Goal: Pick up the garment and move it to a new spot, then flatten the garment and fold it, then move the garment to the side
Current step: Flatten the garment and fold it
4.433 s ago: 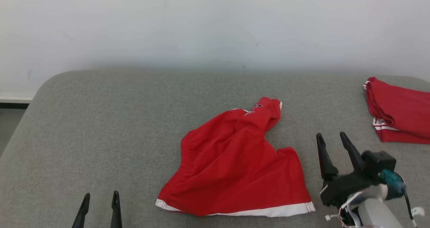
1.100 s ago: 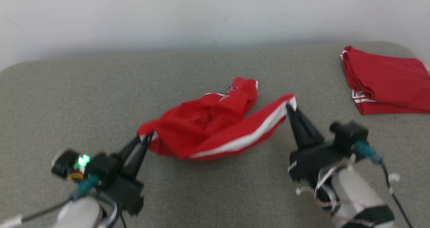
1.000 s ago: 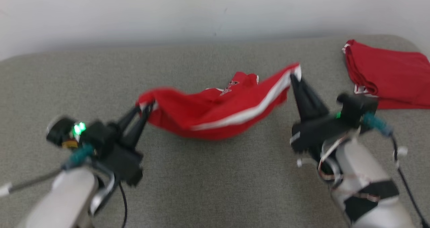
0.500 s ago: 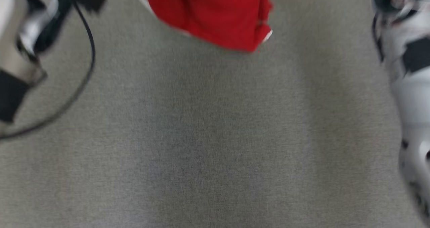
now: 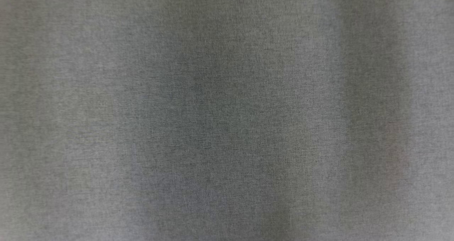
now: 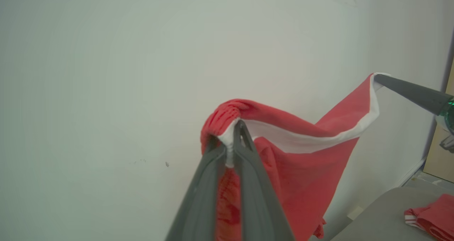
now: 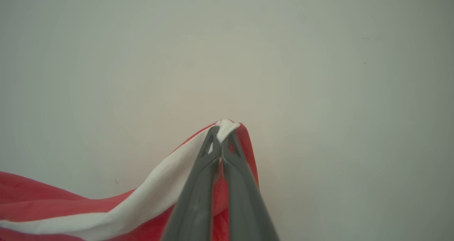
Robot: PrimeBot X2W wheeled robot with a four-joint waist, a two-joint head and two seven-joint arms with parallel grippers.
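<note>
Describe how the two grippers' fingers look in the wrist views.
The left gripper has two long, matte, dark grey fingers that taper from broad bases to narrow tips, with a slim elongated cut-out near one tip. The right gripper matches it: dark grey tapered fingers, each with a small triangular cut-out just below the tip.

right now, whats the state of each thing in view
garment: up in the air, unfolded, sagging between the two grippers
white band: pinched at both ends, slack in the middle
left gripper: shut on the garment at one end of the white band
right gripper: shut on the garment at the other end
second red garment: folded, lying on the grey surface
</note>
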